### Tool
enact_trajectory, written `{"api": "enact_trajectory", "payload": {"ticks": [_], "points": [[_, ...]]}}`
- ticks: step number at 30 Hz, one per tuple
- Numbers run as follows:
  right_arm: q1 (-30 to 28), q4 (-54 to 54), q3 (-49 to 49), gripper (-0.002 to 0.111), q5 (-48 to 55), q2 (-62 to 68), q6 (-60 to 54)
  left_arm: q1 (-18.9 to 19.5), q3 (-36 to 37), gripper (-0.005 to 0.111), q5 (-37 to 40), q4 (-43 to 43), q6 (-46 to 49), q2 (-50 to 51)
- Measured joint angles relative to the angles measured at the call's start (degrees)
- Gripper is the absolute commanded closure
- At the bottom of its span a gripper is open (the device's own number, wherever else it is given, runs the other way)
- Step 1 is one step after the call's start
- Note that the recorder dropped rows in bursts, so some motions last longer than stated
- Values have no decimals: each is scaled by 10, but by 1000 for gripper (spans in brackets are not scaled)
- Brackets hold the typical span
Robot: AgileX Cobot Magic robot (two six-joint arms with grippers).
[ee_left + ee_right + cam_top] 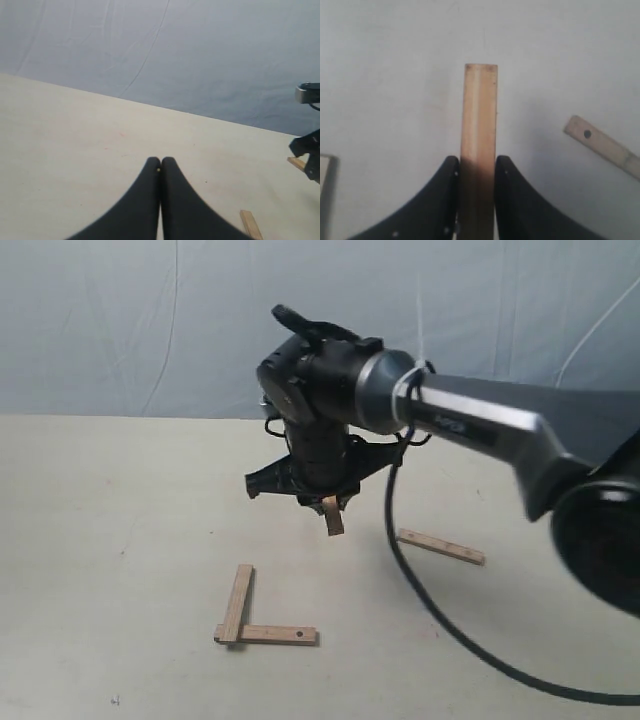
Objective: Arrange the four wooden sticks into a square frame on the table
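My right gripper (331,505) hangs above the middle of the table (120,500), shut on a wooden stick (333,515) that points down from its fingers. The right wrist view shows that stick (479,125) clamped between both black fingers. Two sticks lie joined in an L at the front: one (237,603) runs away from the front edge, the other (270,635) lies crosswise with its end under the first. A fourth stick (441,547) lies apart to the right, and the right wrist view shows the L's crosswise stick with a dark hole. My left gripper (160,161) is shut and empty.
A blue-grey sheet (150,320) hangs behind the table. A black cable (440,620) trails from the right arm across the table's right side. The right arm's thick link (480,420) reaches in from the right. A stick end (251,224) shows in the left wrist view.
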Motion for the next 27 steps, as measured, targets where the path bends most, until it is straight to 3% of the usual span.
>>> {"api": "enact_trajectory", "payload": {"ticks": [6, 8, 27], "points": [[-1, 6, 287, 109, -203, -149, 107, 0, 0, 107, 0, 0, 0, 0], [0, 6, 316, 109, -227, -151, 123, 0, 0, 107, 0, 0, 0, 0], [78, -53, 337, 109, -314, -78, 310, 0, 0, 107, 0, 0, 0, 0]]}}
